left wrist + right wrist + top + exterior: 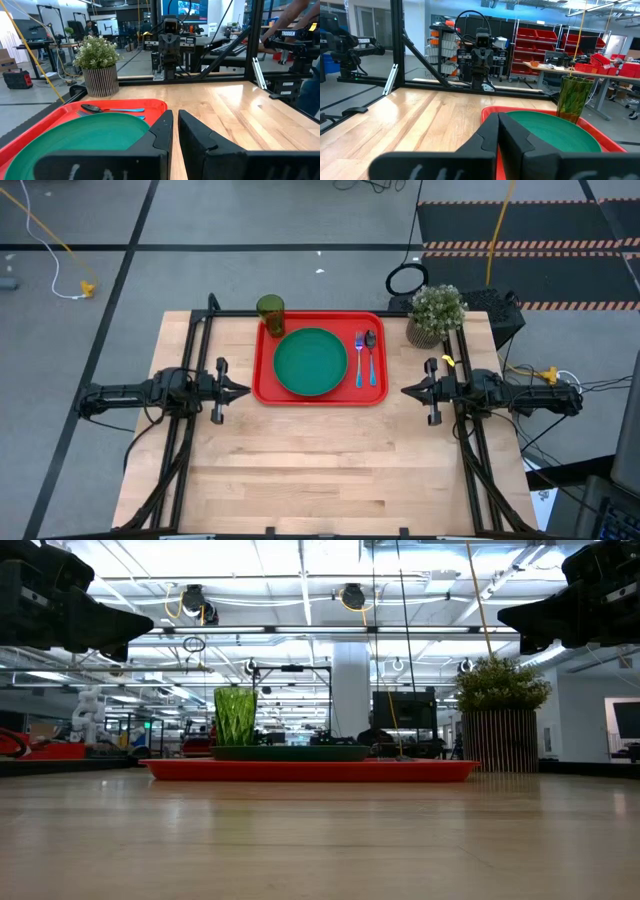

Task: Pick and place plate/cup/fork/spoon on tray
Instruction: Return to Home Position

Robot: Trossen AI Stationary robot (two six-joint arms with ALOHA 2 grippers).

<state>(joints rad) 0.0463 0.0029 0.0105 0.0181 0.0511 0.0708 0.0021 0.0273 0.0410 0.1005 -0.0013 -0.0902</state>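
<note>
The red tray lies at the table's far middle. On it rest the dark-green plate, the fork and the spoon side by side right of the plate, and the olive-green cup upright at its far left corner. My left gripper hovers shut just left of the tray. My right gripper hovers shut just right of it. Both are empty. The plate also shows in the left wrist view and the cup in the right wrist view.
A potted plant stands at the table's far right, behind my right arm. A black round object lies on the floor beyond the far edge. The near half of the wooden table is bare wood.
</note>
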